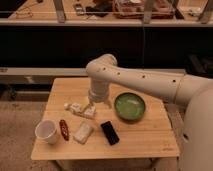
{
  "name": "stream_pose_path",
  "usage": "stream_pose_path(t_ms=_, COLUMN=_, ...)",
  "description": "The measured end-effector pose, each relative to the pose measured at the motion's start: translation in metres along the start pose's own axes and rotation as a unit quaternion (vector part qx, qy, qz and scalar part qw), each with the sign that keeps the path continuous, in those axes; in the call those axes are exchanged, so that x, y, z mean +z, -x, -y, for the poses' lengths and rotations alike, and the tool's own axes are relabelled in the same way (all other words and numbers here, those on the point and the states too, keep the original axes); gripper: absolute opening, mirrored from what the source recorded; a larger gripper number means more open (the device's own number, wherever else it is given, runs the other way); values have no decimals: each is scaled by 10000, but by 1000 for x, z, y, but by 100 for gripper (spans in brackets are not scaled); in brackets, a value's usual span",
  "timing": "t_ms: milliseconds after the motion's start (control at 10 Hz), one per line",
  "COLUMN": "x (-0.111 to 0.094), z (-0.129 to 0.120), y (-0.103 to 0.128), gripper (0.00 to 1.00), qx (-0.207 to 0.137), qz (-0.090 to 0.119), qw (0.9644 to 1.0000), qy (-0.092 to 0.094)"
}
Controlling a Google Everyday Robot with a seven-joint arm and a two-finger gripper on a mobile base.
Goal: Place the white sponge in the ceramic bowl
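Note:
The white sponge (pixel 83 132) lies flat near the front of the wooden table (pixel 145 137), between a red item and a black phone. The ceramic bowl (pixel 130 106) is green inside, sits right of centre and holds nothing. My gripper (pixel 99 105) hangs from the white arm over the middle of the table. It is just left of the bowl, above the right end of a white bottle, and behind the sponge. Its fingers stand apart and hold nothing.
A white bottle with dark marks (pixel 79 108) lies left of the gripper. A white cup (pixel 46 131) stands at the front left, with a red item (pixel 64 129) beside it. A black phone (pixel 110 132) lies right of the sponge. Dark shelving stands behind the table.

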Motion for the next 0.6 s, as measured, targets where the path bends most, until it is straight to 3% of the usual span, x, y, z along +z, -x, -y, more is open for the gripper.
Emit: stream_pose_path(t_ms=600, x=1, z=-2, y=1, gripper=80, qx=14, qz=16, qw=10000, qy=15)
